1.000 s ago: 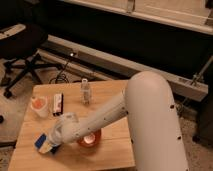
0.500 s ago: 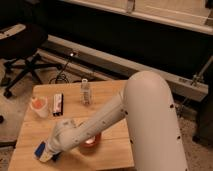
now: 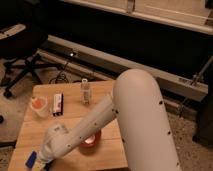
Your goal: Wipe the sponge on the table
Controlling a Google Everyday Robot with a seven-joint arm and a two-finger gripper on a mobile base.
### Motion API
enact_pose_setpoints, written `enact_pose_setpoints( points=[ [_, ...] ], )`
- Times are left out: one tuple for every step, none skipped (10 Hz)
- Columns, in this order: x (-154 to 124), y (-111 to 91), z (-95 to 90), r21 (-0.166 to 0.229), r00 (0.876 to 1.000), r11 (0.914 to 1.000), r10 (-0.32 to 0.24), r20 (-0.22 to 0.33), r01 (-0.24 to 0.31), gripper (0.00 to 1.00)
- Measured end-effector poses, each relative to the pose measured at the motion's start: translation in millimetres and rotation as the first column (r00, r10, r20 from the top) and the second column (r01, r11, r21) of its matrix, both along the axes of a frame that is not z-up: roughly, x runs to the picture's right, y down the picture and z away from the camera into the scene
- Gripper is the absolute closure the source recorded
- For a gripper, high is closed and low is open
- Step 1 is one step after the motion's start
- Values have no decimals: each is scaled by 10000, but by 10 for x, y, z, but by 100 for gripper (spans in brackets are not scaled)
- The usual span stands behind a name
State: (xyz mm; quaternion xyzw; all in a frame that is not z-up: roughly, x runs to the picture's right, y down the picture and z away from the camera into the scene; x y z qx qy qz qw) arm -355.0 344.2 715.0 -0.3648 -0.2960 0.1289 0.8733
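Gripper (image 3: 44, 159) holding sponge (image 3: 31, 160), table (image 3: 70, 114) corner

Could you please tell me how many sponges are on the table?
1. The sponge is at the table's near-left corner, in the gripper; the arm may hide others.

Dim, warm light; hand (image 3: 42, 160) lower left, seemingly shadowed.

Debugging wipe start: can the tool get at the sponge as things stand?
Yes, it already has it. The tool sits at the table's near corner, lower left in view, holding the sponge. The cup, box and red bowl lie farther back.
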Motion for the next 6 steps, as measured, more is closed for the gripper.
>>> enact_pose_setpoints(
  points=[
    [-95,6,-40,18,9998,10000,-77,198,77,89],
    [-195,2,-69,43,9991,9999,-131,392,130,89],
    [-340,-11,-91,81,9977,9998,-192,645,187,89],
    [-479,-16,-100,108,9958,9996,-262,876,253,89],
    [-556,-22,-96,125,9946,9995,-296,999,285,89],
    [-674,-30,-79,155,9925,9993,-362,1167,346,89]
  ],
)
